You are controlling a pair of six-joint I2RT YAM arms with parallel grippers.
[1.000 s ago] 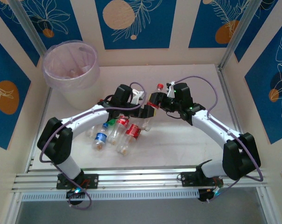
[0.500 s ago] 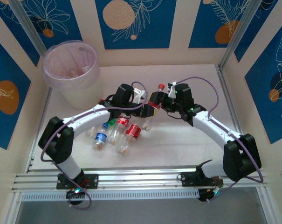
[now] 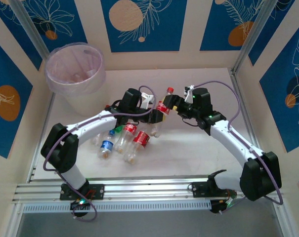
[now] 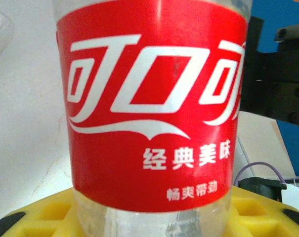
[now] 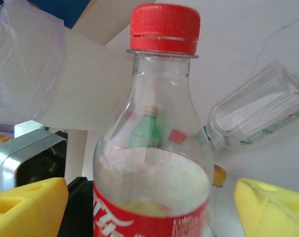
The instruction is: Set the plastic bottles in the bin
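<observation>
A clear plastic bottle with a red label (image 3: 161, 110) and a red cap (image 5: 164, 27) stands tilted above the table's middle. My left gripper (image 3: 155, 117) is shut on its lower body, and the yellow pads (image 4: 35, 217) hug the bottle (image 4: 151, 113) below the label. My right gripper (image 3: 174, 104) is open on the bottle's right side, its yellow fingers (image 5: 30, 207) set wide with gaps to the bottle (image 5: 151, 148). More bottles lie under the left arm: a blue-labelled one (image 3: 106, 145) and two red-labelled ones (image 3: 125, 134). The pale pink bin (image 3: 82, 101) stands at the far left.
A clear bottle with a narrow green-printed label lies on the white table beyond the held one. The right arm's black link (image 4: 277, 84) sits close behind the bottle in the left wrist view. Patterned walls and metal posts ring the table; a rail runs along the near edge.
My right gripper has opened and drawn back a little to the right. My left gripper has closed on the red-labelled bottle, which has stayed in about the same place.
</observation>
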